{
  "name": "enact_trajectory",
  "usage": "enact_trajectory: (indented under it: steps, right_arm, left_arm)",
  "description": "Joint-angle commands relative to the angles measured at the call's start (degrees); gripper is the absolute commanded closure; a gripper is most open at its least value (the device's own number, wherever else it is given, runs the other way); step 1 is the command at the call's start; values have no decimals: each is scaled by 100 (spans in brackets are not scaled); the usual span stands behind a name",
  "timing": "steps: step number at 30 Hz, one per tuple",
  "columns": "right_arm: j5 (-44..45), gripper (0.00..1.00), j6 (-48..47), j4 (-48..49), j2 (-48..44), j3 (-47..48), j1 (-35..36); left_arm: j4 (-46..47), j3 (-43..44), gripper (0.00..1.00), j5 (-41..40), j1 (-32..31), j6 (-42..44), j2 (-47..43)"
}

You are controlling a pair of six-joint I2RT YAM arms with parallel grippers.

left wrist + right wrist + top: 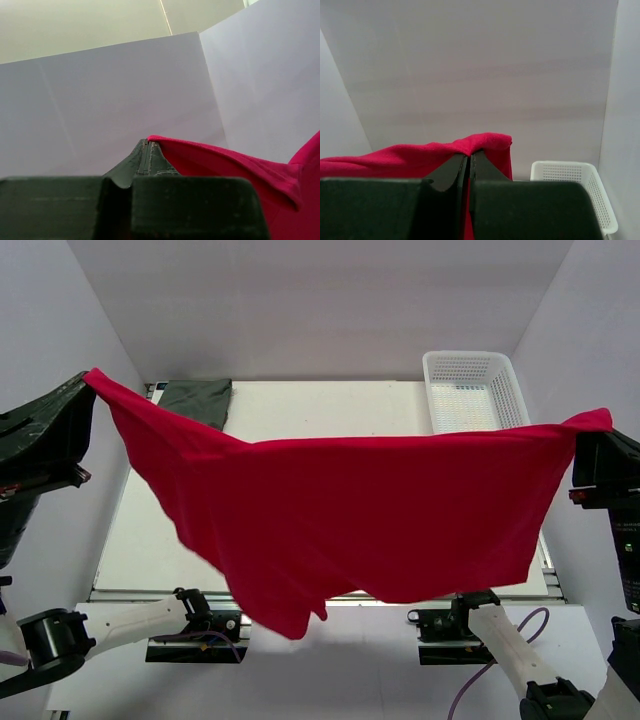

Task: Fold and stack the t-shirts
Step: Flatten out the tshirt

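red t-shirt [350,510] — plain — stretched between left hand [146,149] and right hand [470,157], both clamped on it.

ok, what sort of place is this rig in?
Likely a lab test booth: plain white panels box in a table, with two robot arms mounted at its near edge and a red shirt held up between them.

My left gripper [84,381] and right gripper [588,435] are dark, blocky shells at the side edges. Along the bottom I see white arm links [135,622], black joints [50,636] and a purple cable [487,668] lower right.
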Motion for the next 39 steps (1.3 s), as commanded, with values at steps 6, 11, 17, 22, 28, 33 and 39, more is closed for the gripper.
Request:
enact_trajectory:
  steps: [6,11,17,22,28,33,39]
  right_arm:
    - [354,100,-58,584,53,-849,-31]
    - [301,100,21,1269,35,-1966,-13]
    - [354,100,127,1972,359,-3021,-22]
    - [582,100,110,2263,1044,-3347,-31]
    - [583,100,110,2729,1896,-3470,-22]
    - [767,100,118,2861,2496,-3400,-22]
    - [943,100,40,2870,2918,-3294,-39]
  left_arm:
    - [582,-763,100,-293,46,179,71]
    - [1329,-2045,100,-434,46,495,-332]
    - [3051,-3838,100,-1523,-60,1259,-615]
    - [4553,-4903,100,-2401,37,2269,-115]
    - [5918,-5387,100,-2455,325,2965,483]
    - [6435,-5598,100,-2297,950,2912,1412]
    - [6386,-4949,100,-2297,2040,2465,2838]
